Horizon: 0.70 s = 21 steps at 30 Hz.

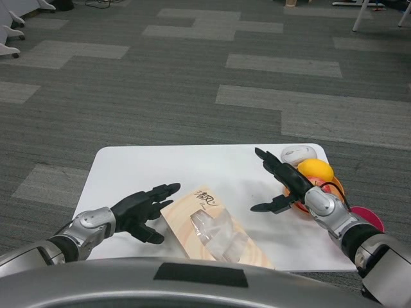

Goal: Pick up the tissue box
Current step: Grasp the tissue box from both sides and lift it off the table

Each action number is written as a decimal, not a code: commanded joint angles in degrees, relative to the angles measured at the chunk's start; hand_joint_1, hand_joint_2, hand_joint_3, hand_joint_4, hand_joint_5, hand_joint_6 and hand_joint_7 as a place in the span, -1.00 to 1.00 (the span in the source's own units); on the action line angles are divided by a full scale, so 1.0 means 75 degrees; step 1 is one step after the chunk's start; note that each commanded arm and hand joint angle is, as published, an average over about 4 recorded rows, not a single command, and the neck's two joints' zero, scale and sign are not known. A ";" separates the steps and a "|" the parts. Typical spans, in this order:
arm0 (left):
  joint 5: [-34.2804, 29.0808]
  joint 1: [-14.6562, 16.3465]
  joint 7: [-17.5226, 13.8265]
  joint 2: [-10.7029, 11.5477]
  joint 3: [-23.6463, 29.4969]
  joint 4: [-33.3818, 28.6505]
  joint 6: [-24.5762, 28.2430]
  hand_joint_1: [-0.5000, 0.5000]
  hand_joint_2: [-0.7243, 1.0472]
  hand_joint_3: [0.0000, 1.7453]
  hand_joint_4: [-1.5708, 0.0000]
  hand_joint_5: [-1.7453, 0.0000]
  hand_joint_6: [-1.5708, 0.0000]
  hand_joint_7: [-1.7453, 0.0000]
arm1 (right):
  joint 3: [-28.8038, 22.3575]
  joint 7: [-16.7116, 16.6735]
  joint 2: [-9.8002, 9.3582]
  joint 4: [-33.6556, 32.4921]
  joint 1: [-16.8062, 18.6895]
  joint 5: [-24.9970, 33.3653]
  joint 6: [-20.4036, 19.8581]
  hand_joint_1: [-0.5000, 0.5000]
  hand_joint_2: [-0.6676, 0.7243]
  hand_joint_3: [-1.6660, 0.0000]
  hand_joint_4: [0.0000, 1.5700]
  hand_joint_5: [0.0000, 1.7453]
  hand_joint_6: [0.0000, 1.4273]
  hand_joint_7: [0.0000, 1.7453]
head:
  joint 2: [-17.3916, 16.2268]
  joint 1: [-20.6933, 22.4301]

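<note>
The tissue box (215, 230) is a tan, wood-patterned pack with a clear plastic slot on top. It lies flat at the near middle of the white table (212, 168), and its near end is partly hidden behind my own grey body. My left hand (141, 208) hovers just left of the box with fingers spread, holding nothing. To the right of the box my right hand (282, 183) is held up with fingers extended and thumb out, also holding nothing. Neither hand touches the box.
Behind my right hand, at the table's right edge, sit a white computer mouse (298, 154), a yellow-orange round object (317, 172) and a pink disc (371, 218). Grey carpet lies beyond the table. White furniture legs (11, 32) show at the far left.
</note>
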 commanded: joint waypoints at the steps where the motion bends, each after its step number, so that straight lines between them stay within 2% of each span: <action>1: 0.0108 -0.0054 0.0099 -0.0149 -0.0048 0.0221 0.0136 1.00 1.00 -0.80 1.00 1.00 1.00 1.00 | 0.0108 0.0016 -0.0017 0.0095 -0.0262 0.0030 0.0040 -0.83 -0.61 0.62 -1.00 -1.00 -1.00 -1.00 | -0.0003 -0.0014; 5: 0.0119 -0.0101 0.0204 -0.0272 0.0075 0.0321 0.0124 1.00 1.00 -0.85 1.00 1.00 1.00 1.00 | 0.0161 0.0016 0.0000 0.0189 -0.0321 0.0036 0.0040 -0.83 -0.64 0.62 -1.00 -1.00 -1.00 -1.00 | -0.0015 -0.0048; 10: 0.0119 -0.0124 0.0356 -0.0372 0.0298 0.0420 0.0124 1.00 1.00 -0.80 1.00 1.00 1.00 1.00 | 0.0260 0.0016 0.0041 0.0289 -0.0391 0.0036 0.0046 -0.83 -0.64 0.62 -1.00 -1.00 -1.00 -1.00 | -0.0014 -0.0065; 21: 0.0125 -0.0493 0.0661 -0.0583 0.0562 0.0801 0.0124 1.00 1.00 -0.80 1.00 1.00 1.00 1.00 | 0.0465 0.0016 0.0147 0.0500 -0.0549 0.0036 0.0052 -0.75 -0.64 0.62 -1.00 -1.00 -1.00 -1.00 | -0.0020 -0.0083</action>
